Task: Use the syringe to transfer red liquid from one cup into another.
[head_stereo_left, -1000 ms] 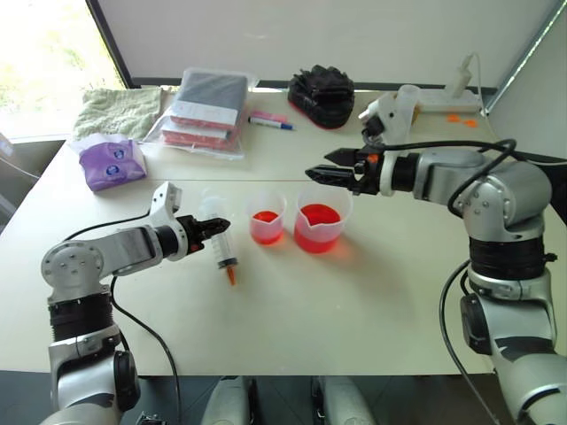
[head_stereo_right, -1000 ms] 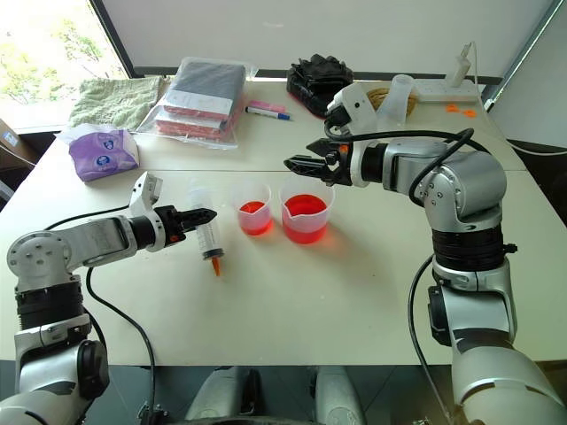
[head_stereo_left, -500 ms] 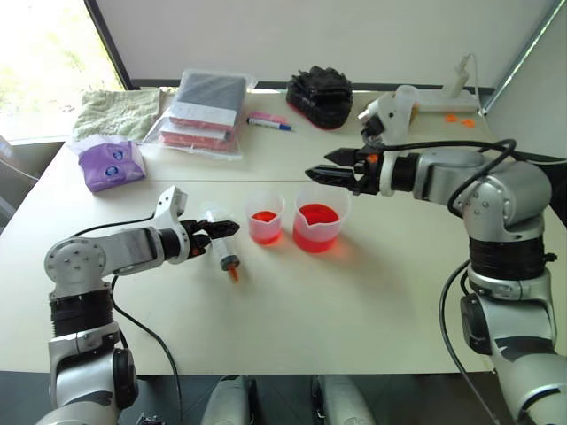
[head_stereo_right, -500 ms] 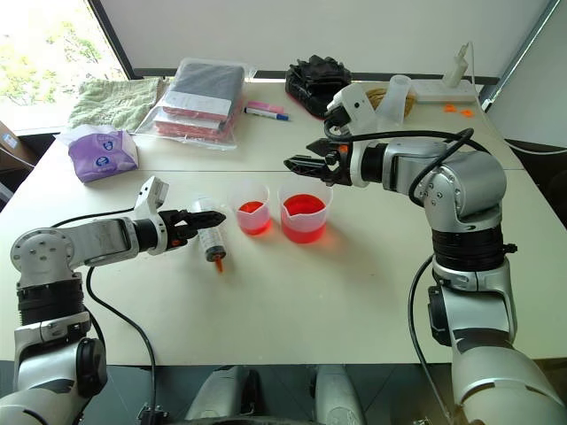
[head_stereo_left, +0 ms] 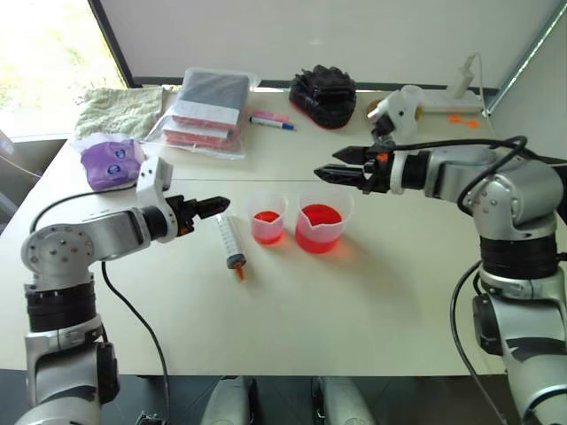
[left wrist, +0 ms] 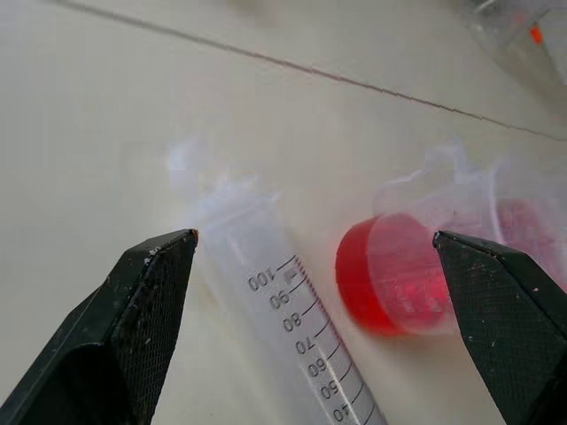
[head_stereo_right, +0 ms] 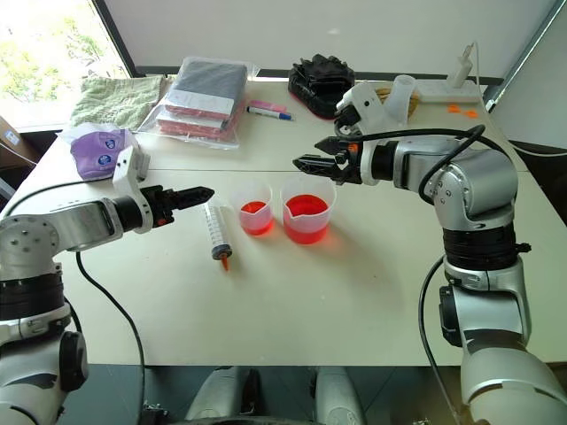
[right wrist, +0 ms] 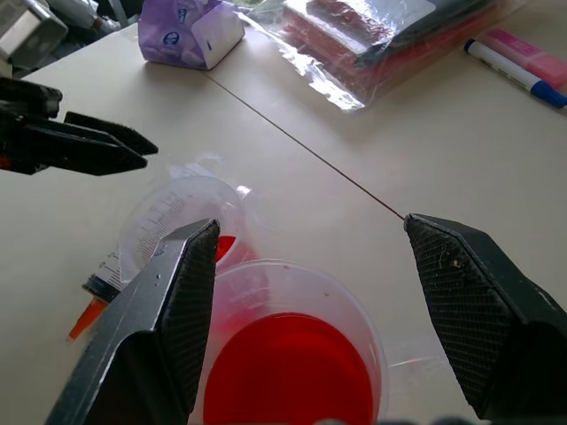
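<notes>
A pale desk (head_stereo_left: pixel 354 292) held the things. The syringe (head_stereo_left: pixel 230 239) lay flat on it, orange tip toward the robot, plunger end away, with nothing gripping it. Just to its right stood the smaller clear cup (head_stereo_left: pixel 267 220), and touching or almost touching that cup's right side stood the wider spouted cup (head_stereo_left: pixel 321 221). Both held red liquid (head_stereo_left: pixel 320 216).

The left gripper (head_stereo_left: pixel 215 205) hovered above the desk just left of the syringe's plunger end, its jaws spread wide apart and empty in the left wrist view. The right gripper (head_stereo_left: pixel 330 171) hung in the air just behind the wider cup, its jaws likewise parted and empty.

Along the far side lay a green towel (head_stereo_left: pixel 118 110), a purple tissue pack (head_stereo_left: pixel 112 163), a clear bag of flat packets (head_stereo_left: pixel 207 108), a blue-capped marker (head_stereo_left: pixel 271 123) and a black glove (head_stereo_left: pixel 322 94).
</notes>
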`<state>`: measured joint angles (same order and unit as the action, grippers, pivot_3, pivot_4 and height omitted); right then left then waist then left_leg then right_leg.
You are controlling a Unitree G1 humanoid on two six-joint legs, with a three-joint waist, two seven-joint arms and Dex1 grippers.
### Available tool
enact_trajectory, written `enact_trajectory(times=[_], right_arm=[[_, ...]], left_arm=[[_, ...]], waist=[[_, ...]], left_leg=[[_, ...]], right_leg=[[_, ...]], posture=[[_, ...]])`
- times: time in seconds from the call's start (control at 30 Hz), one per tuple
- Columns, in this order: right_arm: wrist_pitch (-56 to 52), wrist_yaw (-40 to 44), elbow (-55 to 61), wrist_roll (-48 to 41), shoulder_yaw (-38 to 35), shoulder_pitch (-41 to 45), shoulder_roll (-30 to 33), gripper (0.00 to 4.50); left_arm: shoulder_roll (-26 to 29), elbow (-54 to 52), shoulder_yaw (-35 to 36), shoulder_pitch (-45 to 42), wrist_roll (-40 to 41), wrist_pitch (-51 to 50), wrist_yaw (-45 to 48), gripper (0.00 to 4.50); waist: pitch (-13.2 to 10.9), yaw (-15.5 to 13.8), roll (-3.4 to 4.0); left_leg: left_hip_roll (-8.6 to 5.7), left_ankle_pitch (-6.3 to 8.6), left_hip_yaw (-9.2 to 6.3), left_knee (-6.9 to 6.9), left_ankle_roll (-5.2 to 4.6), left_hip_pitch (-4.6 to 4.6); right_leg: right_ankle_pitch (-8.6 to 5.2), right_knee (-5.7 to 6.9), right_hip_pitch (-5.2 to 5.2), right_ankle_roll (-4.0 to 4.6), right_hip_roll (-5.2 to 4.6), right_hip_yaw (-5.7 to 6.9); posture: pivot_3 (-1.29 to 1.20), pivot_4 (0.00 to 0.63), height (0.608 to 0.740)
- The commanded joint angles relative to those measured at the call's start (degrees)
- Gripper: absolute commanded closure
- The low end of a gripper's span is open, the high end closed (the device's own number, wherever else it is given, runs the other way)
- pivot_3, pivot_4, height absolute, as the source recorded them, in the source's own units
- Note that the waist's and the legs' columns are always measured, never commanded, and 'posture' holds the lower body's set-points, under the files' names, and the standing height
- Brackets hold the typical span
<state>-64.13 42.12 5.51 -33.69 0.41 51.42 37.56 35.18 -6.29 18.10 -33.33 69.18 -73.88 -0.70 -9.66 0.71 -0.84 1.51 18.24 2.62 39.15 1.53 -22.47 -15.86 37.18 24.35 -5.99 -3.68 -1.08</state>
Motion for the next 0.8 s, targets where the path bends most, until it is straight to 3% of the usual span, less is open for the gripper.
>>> enact_trajectory(times=[0.03, 0.33, 0.53, 0.8], right_arm=[[2.1, 5.1, 2.9, -0.6, -0.1, -2.1, 4.4, 1.01], [9.1, 20.3, 9.0, -3.1, -2.1, -13.3, 17.4, 1.01], [11.4, 25.7, 13.0, -3.4, -3.1, -21.5, 24.0, 1.01], [13.7, 26.1, 14.6, -3.0, -2.5, -25.8, 25.0, 1.01]], left_arm=[[2.9, -4.0, -1.1, 1.6, -3.1, 3.1, 6.9, 0.03], [14.8, -14.6, -1.4, 10.2, -7.4, 7.7, 25.7, 0.03], [18.9, -18.0, 3.7, 16.6, -7.1, 9.2, 32.1, 0.03], [22.2, -21.6, 13.4, 30.1, -8.1, 13.0, 42.4, 0.03]], waist=[[0.0, 0.0, 0.0], [0.0, 0.2, -0.04], [0.0, 0.0, -0.05], [0.0, 0.1, -0.05]], left_leg=[[0.0, 0.0, 0.0, 0.0, -0.01, 0.0], [0.17, 0.23, 0.03, -0.02, -0.41, 0.04], [0.2, 0.25, 0.04, 0.0, -0.46, 0.03], [0.27, 0.27, 0.08, -0.01, -0.49, 0.07]], right_leg=[[0.0, -0.01, 0.0, 0.0, 0.0, 0.0], [-0.01, -0.08, -0.01, 0.02, 0.06, -0.03], [-0.02, -0.1, -0.03, 0.03, 0.04, -0.03], [-0.03, -0.09, -0.03, 0.05, 0.07, -0.05]], posture=[[0.0, 0.15, 0.74], [0.0, 0.15, 0.74], [0.0, 0.15, 0.74], [0.0, 0.15, 0.74]])
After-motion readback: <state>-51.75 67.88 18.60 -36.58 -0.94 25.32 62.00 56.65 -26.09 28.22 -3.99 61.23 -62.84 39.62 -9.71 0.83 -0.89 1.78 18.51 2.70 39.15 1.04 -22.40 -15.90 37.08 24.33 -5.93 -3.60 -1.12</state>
